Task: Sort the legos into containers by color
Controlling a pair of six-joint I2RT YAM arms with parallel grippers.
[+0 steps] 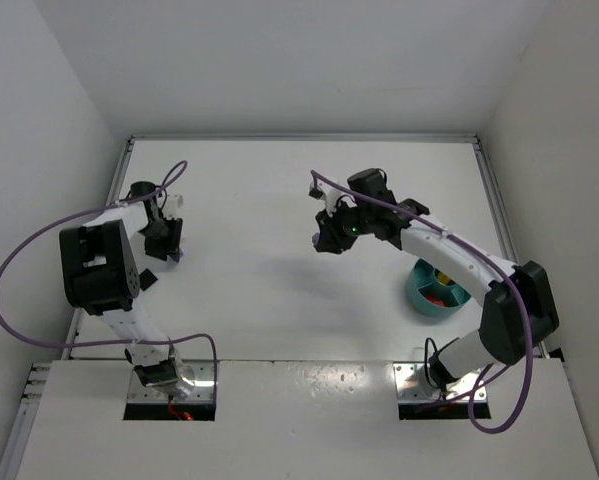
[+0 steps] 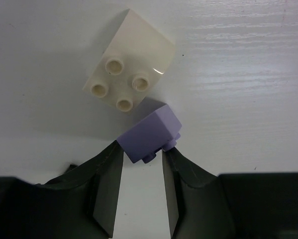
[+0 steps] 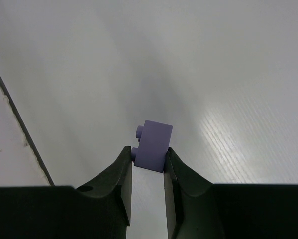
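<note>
My left gripper (image 2: 143, 149) is low over the table at its far left (image 1: 169, 238), its fingertips shut on a lavender brick (image 2: 149, 133) that is pinched at its corners. A cream-white brick (image 2: 130, 62), studs up, lies on the table just beyond that lavender brick's far corner. My right gripper (image 3: 148, 152) hangs above the middle of the table (image 1: 329, 235), shut on a second lavender brick (image 3: 153, 145). The teal bowl (image 1: 419, 292) sits at the right, partly under my right arm, with a red brick (image 1: 439, 298) and a yellow brick (image 1: 444, 275) inside.
A small black piece (image 1: 147, 277) lies on the table beside my left arm. The raised table rim (image 1: 114, 200) runs close to my left gripper. White walls enclose the table on the left, back and right.
</note>
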